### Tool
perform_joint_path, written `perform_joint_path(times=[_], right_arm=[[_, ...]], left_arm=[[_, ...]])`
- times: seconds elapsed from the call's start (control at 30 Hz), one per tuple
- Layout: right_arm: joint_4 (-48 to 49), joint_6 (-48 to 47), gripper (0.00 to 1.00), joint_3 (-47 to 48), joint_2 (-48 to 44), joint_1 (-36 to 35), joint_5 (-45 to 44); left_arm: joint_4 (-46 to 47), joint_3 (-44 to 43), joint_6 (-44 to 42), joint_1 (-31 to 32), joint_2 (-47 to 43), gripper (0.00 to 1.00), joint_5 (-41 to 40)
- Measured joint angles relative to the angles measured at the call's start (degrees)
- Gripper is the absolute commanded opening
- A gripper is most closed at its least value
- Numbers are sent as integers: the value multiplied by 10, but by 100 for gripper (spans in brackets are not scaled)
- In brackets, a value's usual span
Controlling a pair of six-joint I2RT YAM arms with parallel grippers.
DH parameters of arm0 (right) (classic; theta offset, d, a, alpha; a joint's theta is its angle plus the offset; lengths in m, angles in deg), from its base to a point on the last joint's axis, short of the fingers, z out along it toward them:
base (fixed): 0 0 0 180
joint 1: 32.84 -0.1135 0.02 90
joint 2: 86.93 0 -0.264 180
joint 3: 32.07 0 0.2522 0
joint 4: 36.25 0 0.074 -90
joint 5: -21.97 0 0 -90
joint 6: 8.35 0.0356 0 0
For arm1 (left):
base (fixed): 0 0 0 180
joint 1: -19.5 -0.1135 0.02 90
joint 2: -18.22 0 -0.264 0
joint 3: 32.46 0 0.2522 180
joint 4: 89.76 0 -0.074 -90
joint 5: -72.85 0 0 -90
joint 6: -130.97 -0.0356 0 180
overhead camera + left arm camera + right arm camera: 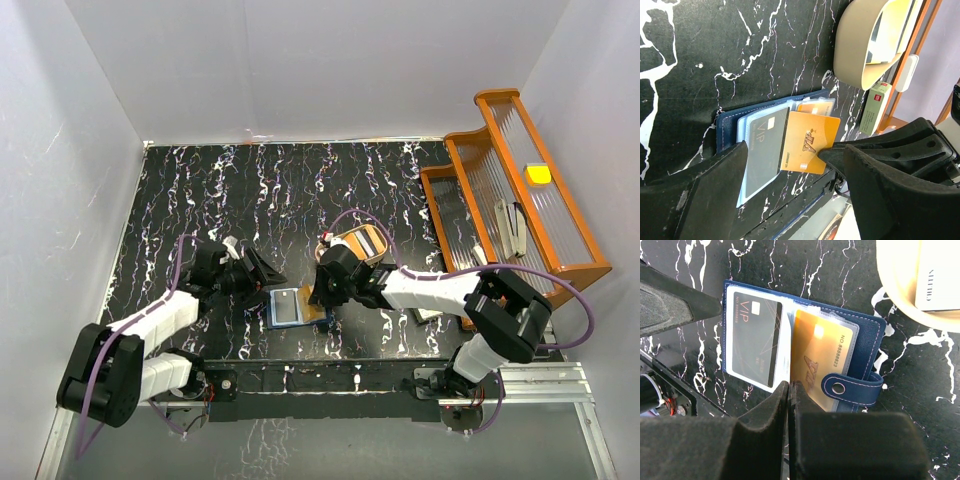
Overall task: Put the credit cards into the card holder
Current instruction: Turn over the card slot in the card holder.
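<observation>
Card holder (866, 332) lying open on the bench (200, 190) between both hands, dark card (752, 335) in one sleeve. Right hand (790, 390) clamped tight on the orange card (815, 355) by its edge. Left hand (782, 150) spread wide, gripping nothing.

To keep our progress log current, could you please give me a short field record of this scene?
card holder: lying open, snap tab undone
dark card: inside the holder, apparently in a clear sleeve
orange card: tilted, only partly in the holder
right claw: shut, apparently pinching the orange card's edge
left claw: open beside the holder, holding nothing
tan tray: beyond the holder, apart from it
</observation>
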Motion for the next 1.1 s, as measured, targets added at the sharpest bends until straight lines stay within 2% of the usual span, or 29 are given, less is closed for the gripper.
perform_joint_path(times=[0.4,0.73,1.1], right_arm=[[10,0,0,-1,7,0,-1],[11,0,0,-1,7,0,-1],[-24,0,0,22,5,0,-3]], left_arm=[[47,10,5,0,49,76,22],[66,16,12,-1,53,76,33],[8,10,-4,-1,12,76,17]])
